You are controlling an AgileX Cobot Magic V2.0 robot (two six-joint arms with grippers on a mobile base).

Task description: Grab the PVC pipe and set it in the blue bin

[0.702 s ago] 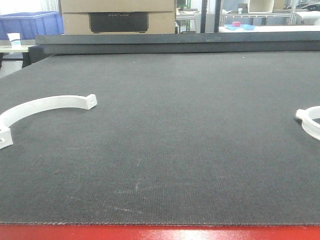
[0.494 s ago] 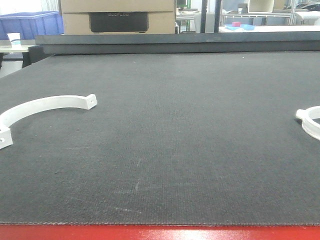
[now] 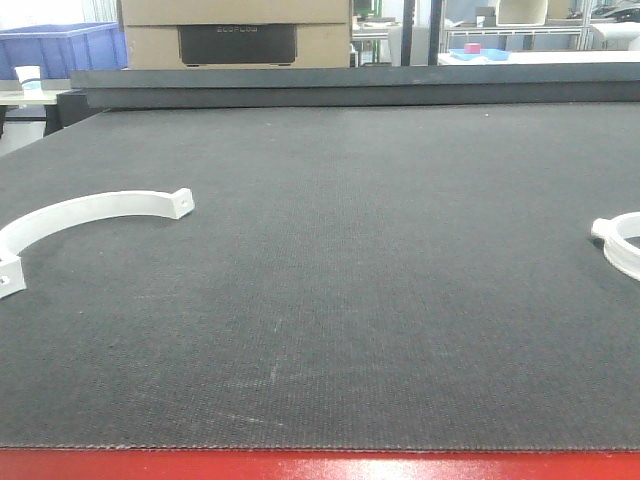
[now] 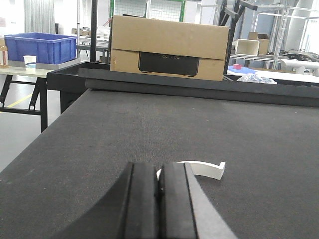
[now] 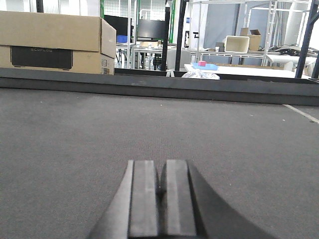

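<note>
White PVC pipe [image 3: 95, 210], a flat curved half-ring, lies on the left side of the dark felt counter [image 3: 380, 250], its arch bowed toward the far edge and its two drilled ends pointing back toward the robot and the counter's left rim. The left wrist view shows it just beyond the tips of the left hand [image 4: 159, 179], a little to the right of the hand's centre line, with one squared end showing past the black fingers and the rest of the curve hidden behind them. That hand is clenched, pads pressed together on nothing. The right hand [image 5: 162, 174] is likewise clenched and empty, and its camera shows only bare felt ahead.

A second white ring [image 3: 620, 260] sits at the counter's right edge, cut off by the frame. The blue bin [image 4: 40, 47] stands off the counter on a side table past the far left corner, near a paper cup [image 4: 30, 60]; a cardboard box [image 4: 167, 47] rests beyond the far edge.

The left arm is plainly the nearer to the half-ring, which lies straight ahead of it and low. The likely call is for that hand to open first, then close across the thin band where the curve runs crosswise to the fingers, before carrying it far and left to the bin.
</note>
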